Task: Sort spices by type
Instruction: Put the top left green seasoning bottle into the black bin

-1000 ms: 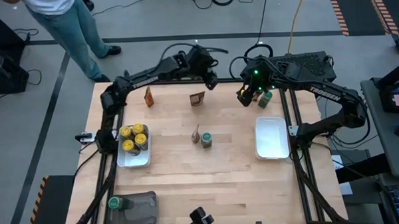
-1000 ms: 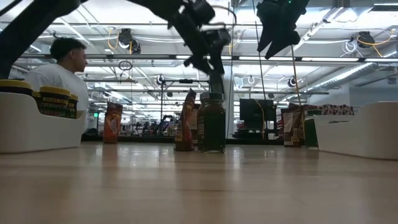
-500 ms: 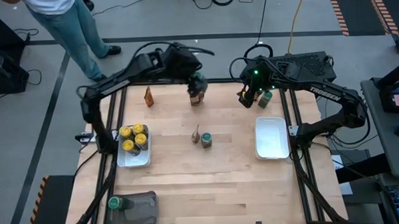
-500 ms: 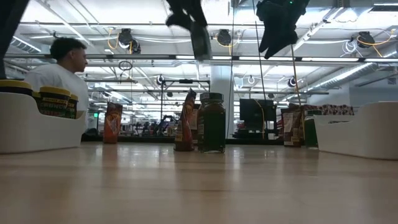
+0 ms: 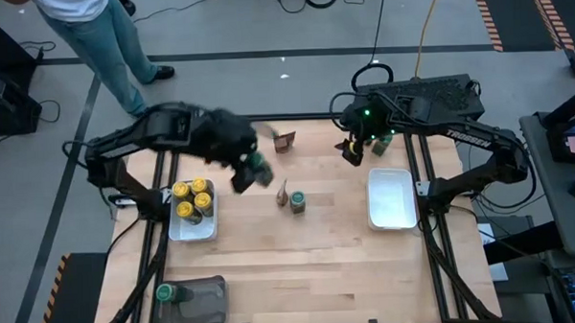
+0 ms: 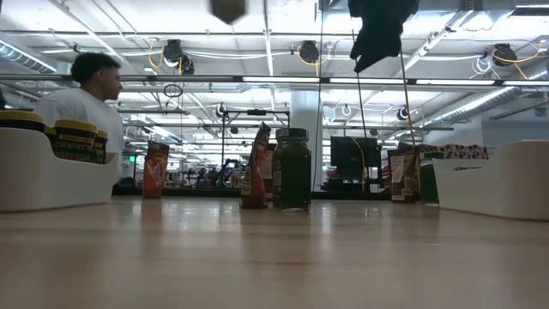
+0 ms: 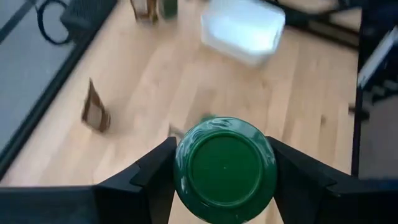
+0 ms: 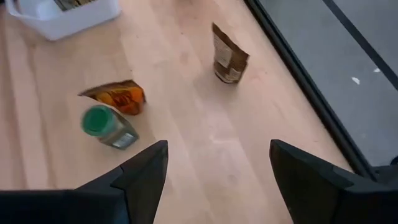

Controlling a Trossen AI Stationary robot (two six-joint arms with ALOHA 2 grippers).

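My left gripper (image 5: 252, 172) hangs over the table's middle left, shut on a green-lidded spice jar (image 7: 225, 169). A second green-lidded jar (image 5: 297, 201) stands mid-table beside an orange packet (image 5: 283, 191). A brown packet (image 5: 285, 141) stands near the far edge. Yellow-lidded jars (image 5: 193, 197) sit in the left white tray (image 5: 195, 232). Another green-lidded jar (image 5: 164, 292) sits in the dark grey tray (image 5: 204, 299). My right gripper (image 5: 349, 151) hovers open at the far right, with nothing between its fingers (image 8: 143, 177). My left gripper pinches the jar's sides (image 7: 180, 180) just below the green lid, between its two fingers. The lid faces back toward the wrist. The fingers slant down from the table's left. The jar is tilted and lifted clear of the table.
The right white tray (image 5: 391, 198) stands at the right. One more green-lidded jar (image 5: 382, 145) is by the far right corner. A person (image 6: 81, 94) stands beyond the table's far left. Bare wood lies across the near half.
My left gripper has swung from the far edge toward the near left, rising out of the low view's top and tipping further down. It carries the green-lidded jar with it. My right gripper has rolled slightly and shifted a little.
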